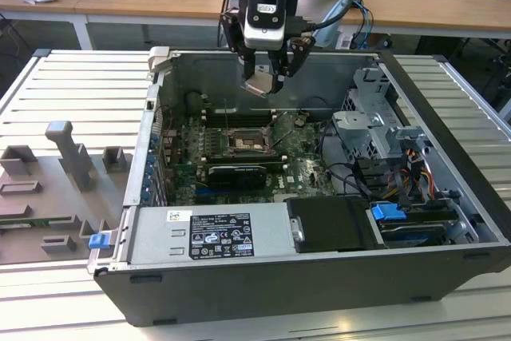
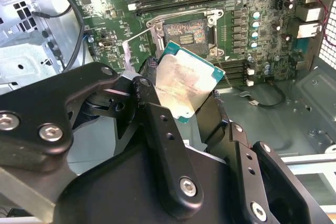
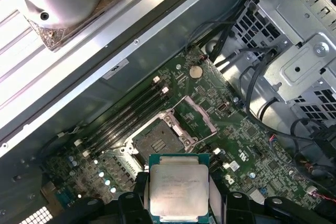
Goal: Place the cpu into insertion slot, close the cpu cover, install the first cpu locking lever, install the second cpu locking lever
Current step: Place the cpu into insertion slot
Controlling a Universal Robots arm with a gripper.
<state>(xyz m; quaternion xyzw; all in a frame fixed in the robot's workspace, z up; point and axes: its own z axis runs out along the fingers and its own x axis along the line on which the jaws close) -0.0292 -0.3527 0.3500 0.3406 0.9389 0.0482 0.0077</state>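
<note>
Upper middle of the exterior view: tool (image 1: 264,77) pinching the cpu (image 1: 259,87) by opposite edges, chip tilted, well clear of the motherboard (image 1: 307,161). Lower in that frame, apart from the chip: the insertion slot (image 1: 243,144), bare. In the first wrist view, cpu cover (image 3: 195,115) swung open beside the slot.

The cpu (image 3: 178,190) between the fingers (image 2: 157,124), above the insertion slot (image 3: 155,140) on the motherboard (image 3: 236,135); cpu cover (image 3: 202,114) seemingly upright beside it.

Even bright light; soft glare on the cpu (image 2: 181,85)
</note>
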